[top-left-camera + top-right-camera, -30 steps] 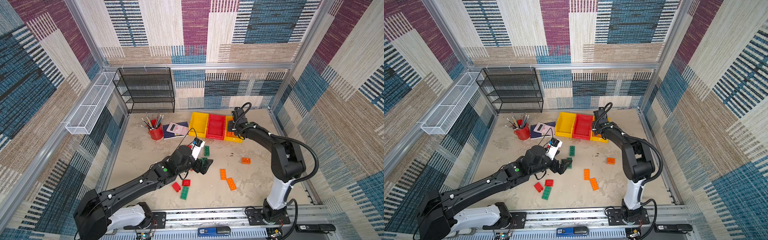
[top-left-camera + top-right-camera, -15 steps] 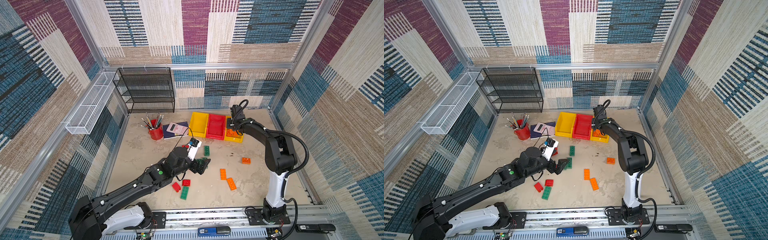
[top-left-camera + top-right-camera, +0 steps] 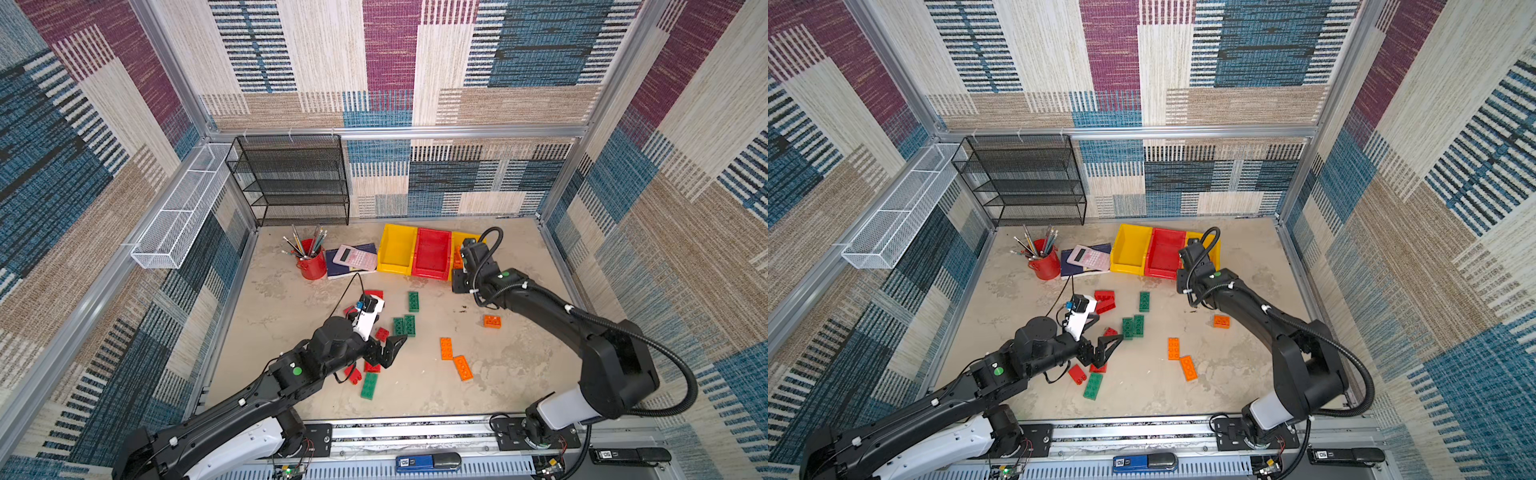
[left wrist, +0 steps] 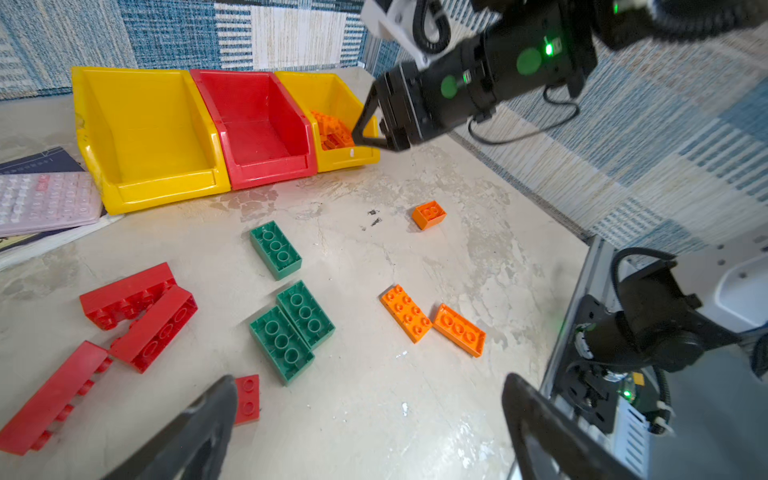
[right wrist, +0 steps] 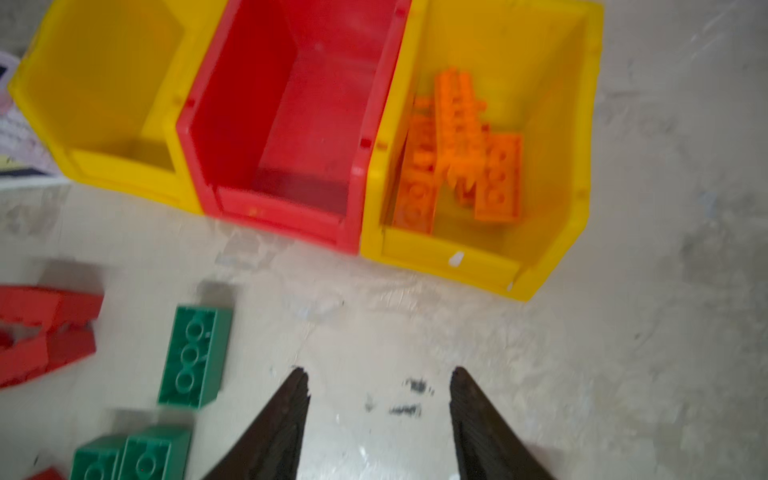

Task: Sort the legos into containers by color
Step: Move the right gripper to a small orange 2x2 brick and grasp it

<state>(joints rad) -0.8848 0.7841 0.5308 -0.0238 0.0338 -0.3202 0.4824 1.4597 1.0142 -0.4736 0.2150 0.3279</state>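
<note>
Three joined containers stand at the back: a yellow bin [image 5: 104,83], a red bin [image 5: 291,104] and a yellow bin [image 5: 552,124] holding several orange legos [image 5: 457,145]. My right gripper [image 5: 376,374] hangs open and empty over bare table just in front of that bin [image 3: 459,286]. Loose legos lie mid-table: green bricks [image 4: 291,332], red bricks [image 4: 137,311], orange bricks [image 4: 432,322] and a small orange one [image 3: 492,321]. My left gripper [image 4: 368,380] is wide open and empty above the table, a small red brick [image 4: 247,399] beside one finger.
A red pencil cup [image 3: 311,266] and a pink calculator on a notebook [image 3: 355,257] sit left of the bins. A black mesh shelf [image 3: 291,183] stands at the back left, a white wire basket [image 3: 183,208] hangs on the left wall. A metal rail [image 3: 415,432] runs along the front edge.
My right gripper's jaws have opened and it has drawn back from over the right yellow bin toward the front. My left gripper has shifted slightly nearer, still open.
</note>
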